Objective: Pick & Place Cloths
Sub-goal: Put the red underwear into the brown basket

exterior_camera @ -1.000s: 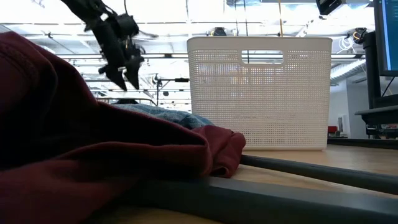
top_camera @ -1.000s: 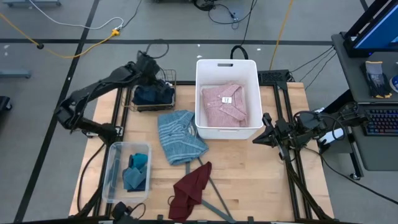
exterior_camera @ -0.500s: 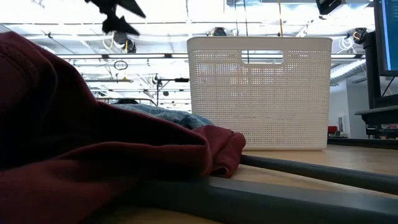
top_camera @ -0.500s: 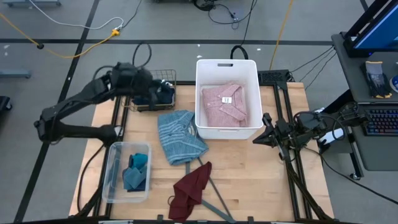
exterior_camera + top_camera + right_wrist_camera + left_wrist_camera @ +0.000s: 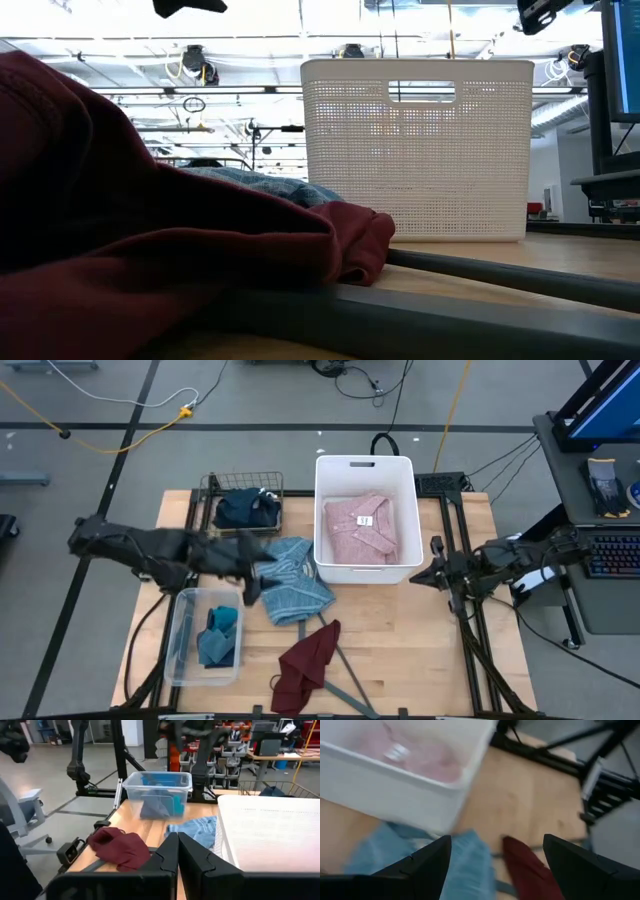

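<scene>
My left gripper (image 5: 256,572) hovers open over the left edge of the light-blue striped shirt (image 5: 295,582), which lies flat on the table beside the white bin (image 5: 330,470). In the left wrist view its fingers (image 5: 427,865) stand wide apart with nothing between them. A pink collared shirt (image 5: 362,528) lies in the bin. The navy top (image 5: 247,510) fills a wire basket, and teal and blue pieces (image 5: 218,635) sit in a clear box. A maroon garment (image 5: 308,665) lies over a grey hanger. My right gripper (image 5: 432,572) waits shut at the bin's right side.
The wire basket (image 5: 212,482) stands at the far left, and the clear box (image 5: 180,645) at the near left. The grey hanger (image 5: 350,682) sticks out from under the maroon garment. Bare wood shows on the near right of the table (image 5: 420,650).
My left gripper has swung from above the wire basket toward the table's near edge and right, rising and turning on the way. It now hangs over the striped shirt's left edge and has stayed open. No cloth has moved.
</scene>
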Robot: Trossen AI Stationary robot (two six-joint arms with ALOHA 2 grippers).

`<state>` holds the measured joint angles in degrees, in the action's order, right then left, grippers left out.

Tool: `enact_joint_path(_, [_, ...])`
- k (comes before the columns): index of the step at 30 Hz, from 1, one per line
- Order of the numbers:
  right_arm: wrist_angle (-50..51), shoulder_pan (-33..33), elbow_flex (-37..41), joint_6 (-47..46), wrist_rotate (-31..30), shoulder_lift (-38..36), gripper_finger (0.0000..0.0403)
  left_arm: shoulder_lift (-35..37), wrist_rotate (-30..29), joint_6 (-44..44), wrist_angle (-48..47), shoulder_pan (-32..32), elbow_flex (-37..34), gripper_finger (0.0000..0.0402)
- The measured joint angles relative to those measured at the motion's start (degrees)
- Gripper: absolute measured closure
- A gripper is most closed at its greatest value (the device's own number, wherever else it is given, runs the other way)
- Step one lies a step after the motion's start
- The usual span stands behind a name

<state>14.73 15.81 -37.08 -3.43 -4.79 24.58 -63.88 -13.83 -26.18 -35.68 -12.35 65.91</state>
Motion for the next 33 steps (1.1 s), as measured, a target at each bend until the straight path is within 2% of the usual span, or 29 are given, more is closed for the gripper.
enact_joint_path(4, [2.4,0.0,0.0,0.0,0.1,-3.1,0.0403,-4.6,-0.2,-6.5,1.4,-6.6,0.0,0.0093])
enact_joint_path(9, [4.9,0.0,0.0,-0.1,0.3,-6.0,0.0403,-10.3,-0.3,-9.4,6.6,-13.0,0.0,0.0095])
enact_joint_path(16, [5.0,0.0,0.0,-0.4,0.5,-6.4,0.0403,-17.5,-2.8,-10.8,10.1,-16.7,0.5,0.0094])
enact_joint_path(19, [4.9,0.0,0.0,-0.4,0.5,-6.4,0.0403,-21.2,-2.8,-9.0,9.4,-17.6,2.1,0.0094])
enact_joint_path(28, [4.9,0.0,0.0,-1.9,0.5,-6.4,0.0403,-33.4,-0.9,2.4,-2.4,-21.3,7.9,0.0094])
enact_joint_path(33, [4.9,0.0,0.0,-1.9,0.6,-6.4,0.0403,-37.0,-0.2,5.7,-1.8,-23.0,8.7,0.0094])
